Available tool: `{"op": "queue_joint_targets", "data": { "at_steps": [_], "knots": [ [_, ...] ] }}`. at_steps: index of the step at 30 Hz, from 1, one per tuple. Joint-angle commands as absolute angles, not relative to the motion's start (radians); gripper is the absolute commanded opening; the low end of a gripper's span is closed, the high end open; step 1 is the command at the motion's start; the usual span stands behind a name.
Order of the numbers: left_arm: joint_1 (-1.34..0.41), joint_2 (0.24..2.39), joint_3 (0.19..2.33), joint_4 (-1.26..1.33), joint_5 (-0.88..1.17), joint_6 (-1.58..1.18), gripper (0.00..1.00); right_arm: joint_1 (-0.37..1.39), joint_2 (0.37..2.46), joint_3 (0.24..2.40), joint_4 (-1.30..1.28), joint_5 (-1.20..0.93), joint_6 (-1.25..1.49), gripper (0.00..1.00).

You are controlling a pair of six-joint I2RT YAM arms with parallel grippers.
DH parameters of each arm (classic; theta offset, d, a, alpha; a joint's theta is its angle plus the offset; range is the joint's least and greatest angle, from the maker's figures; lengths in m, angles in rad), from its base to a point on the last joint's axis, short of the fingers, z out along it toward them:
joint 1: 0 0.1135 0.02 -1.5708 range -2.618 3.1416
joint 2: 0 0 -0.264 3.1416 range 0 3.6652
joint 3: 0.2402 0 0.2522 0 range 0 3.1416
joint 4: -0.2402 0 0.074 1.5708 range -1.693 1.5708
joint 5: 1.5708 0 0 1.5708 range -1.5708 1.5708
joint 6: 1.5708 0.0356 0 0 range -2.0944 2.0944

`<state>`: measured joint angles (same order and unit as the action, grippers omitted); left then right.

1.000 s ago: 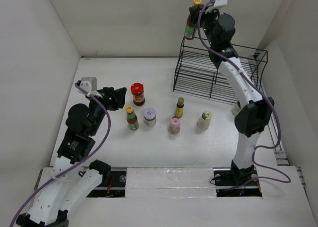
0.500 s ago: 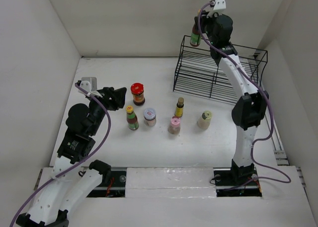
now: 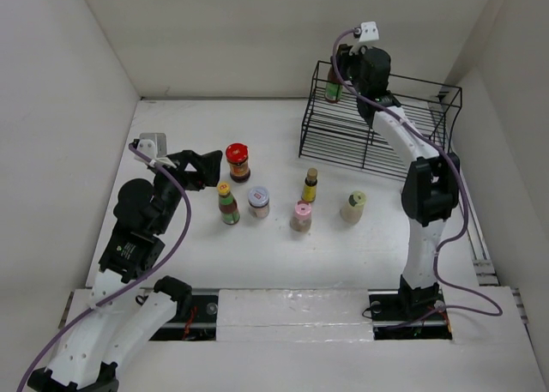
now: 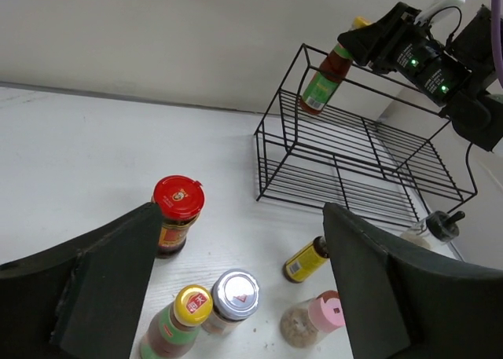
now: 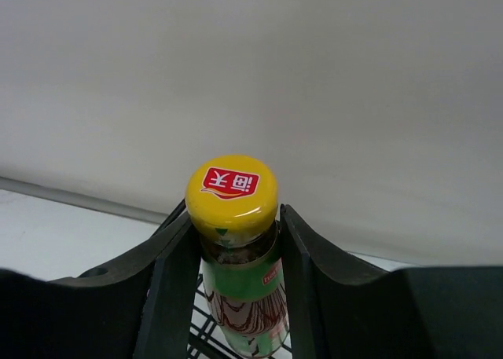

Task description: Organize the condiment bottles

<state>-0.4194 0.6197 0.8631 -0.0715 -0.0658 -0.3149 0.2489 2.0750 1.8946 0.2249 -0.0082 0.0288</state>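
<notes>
My right gripper (image 5: 233,241) is shut on the neck of a yellow-capped sauce bottle (image 5: 236,280), held over the top left corner of the black wire rack (image 3: 377,126). On the table stand a red-lidded jar (image 3: 238,161), a second yellow-capped bottle (image 3: 227,203), a silver-lidded jar (image 3: 258,201), a yellow-labelled bottle (image 3: 310,185), a pink-capped bottle (image 3: 300,215) and a cream-capped bottle (image 3: 352,206). My left gripper (image 4: 242,217) hangs open above the left jars, holding nothing, near the red-lidded jar (image 4: 178,214).
White walls close the table in at the left, back and right. A small black-capped bottle (image 4: 442,224) stands by the rack's right end, in front of the wires. The right arm (image 3: 426,195) rises beside the cream-capped bottle.
The right gripper has carried its bottle down, closer to the rack's top corner. The left gripper's jaws have opened; that arm stayed in place.
</notes>
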Motion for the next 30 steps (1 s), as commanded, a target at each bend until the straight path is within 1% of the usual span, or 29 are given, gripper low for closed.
{"op": "queue_joint_targets", "data": {
  "at_steps": [1,3,4,5,6,7,8,9,10,12,14,16,20,24,28,30],
  "knots": [
    [-0.422,0.611,0.871,-0.026,-0.086,-0.333,0.80,0.250,1.991,1.867,0.373,-0.028,0.057,0.22],
    [-0.422,0.611,0.881,-0.037,-0.086,-0.345,0.83,0.250,1.980,1.847,0.383,-0.028,0.080,0.32],
    [-0.422,0.611,0.881,-0.037,-0.097,-0.357,0.86,0.250,1.970,1.832,0.383,-0.028,0.080,0.39],
    [-0.422,0.611,0.890,-0.037,-0.097,-0.357,0.90,0.250,1.970,1.821,0.383,-0.028,0.089,0.55],
    [-0.422,0.611,0.899,-0.037,-0.112,-0.373,0.97,0.250,1.959,1.821,0.383,-0.028,0.089,0.61],
    [-0.422,0.611,0.899,-0.037,-0.123,-0.386,1.00,0.250,1.944,1.821,0.383,-0.018,0.089,0.67],
    [-0.422,0.623,0.919,-0.052,-0.158,-0.406,1.00,0.250,1.934,1.821,0.383,-0.018,0.089,0.79],
    [-0.422,0.635,0.957,-0.078,-0.173,-0.451,1.00,0.250,1.913,1.821,0.383,-0.008,0.089,0.85],
    [-0.422,0.635,0.981,-0.096,-0.187,-0.475,0.97,0.250,1.901,1.821,0.373,-0.008,0.089,0.91],
    [-0.422,0.663,1.056,-0.148,-0.227,-0.543,0.95,0.241,1.853,1.821,0.358,0.001,0.089,1.00],
    [-0.422,0.672,1.098,-0.161,-0.236,-0.587,0.94,0.241,1.816,1.810,0.328,0.002,0.069,1.00],
    [-0.422,0.672,1.143,-0.161,-0.227,-0.624,1.00,0.241,1.751,1.771,0.319,-0.008,0.057,1.00],
    [-0.422,0.652,1.184,-0.124,-0.201,-0.707,1.00,0.302,1.645,1.685,0.247,-0.061,0.020,1.00],
    [-0.422,0.626,1.206,-0.083,-0.201,-0.759,1.00,0.409,1.543,1.524,0.236,-0.080,-0.014,1.00],
    [-0.422,0.636,1.216,-0.112,-0.187,-0.768,1.00,0.506,1.497,1.384,0.236,-0.162,-0.014,1.00],
    [-0.422,0.649,1.215,-0.112,-0.187,-0.769,1.00,0.577,1.497,1.327,0.227,-0.207,-0.066,0.99]
  ]
}}
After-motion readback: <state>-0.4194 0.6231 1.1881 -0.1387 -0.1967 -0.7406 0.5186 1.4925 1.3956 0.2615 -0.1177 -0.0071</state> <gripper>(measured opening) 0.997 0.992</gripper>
